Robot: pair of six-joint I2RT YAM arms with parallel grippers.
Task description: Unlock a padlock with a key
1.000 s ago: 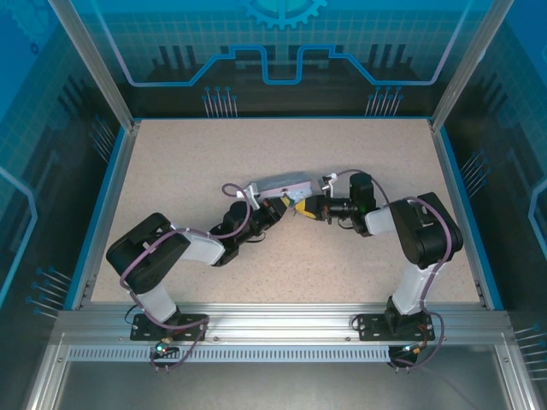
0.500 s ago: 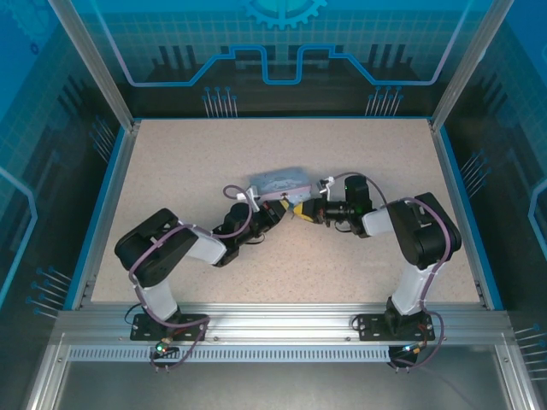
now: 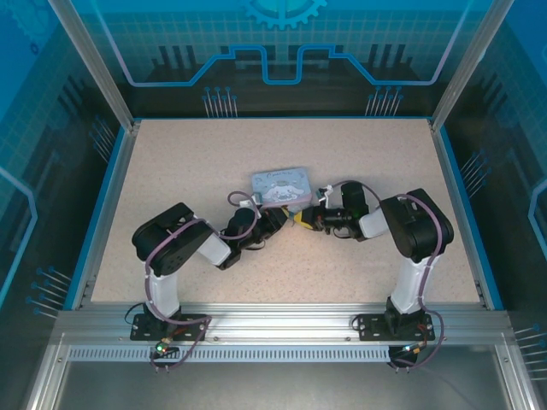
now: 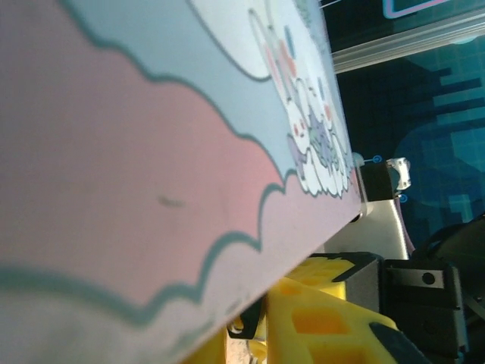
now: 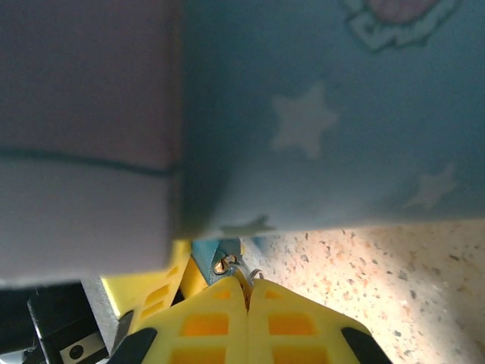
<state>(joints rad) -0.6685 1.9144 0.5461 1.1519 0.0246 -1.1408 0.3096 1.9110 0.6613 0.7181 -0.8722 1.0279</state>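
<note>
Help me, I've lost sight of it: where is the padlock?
Right wrist view, low centre: the padlock sits just under the lower edge of the tin, at the tips of the right gripper.

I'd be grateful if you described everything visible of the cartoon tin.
The tin is a flat rectangular box, pale lilac-blue, apparently painted metal, lying picture-side up on the speckled table, slightly askew. Its top shows a cartoon figure and pink and grey cloud bands; its side, pale stars. The left gripper and right gripper meet at its near edge; contact cannot be told.
</note>
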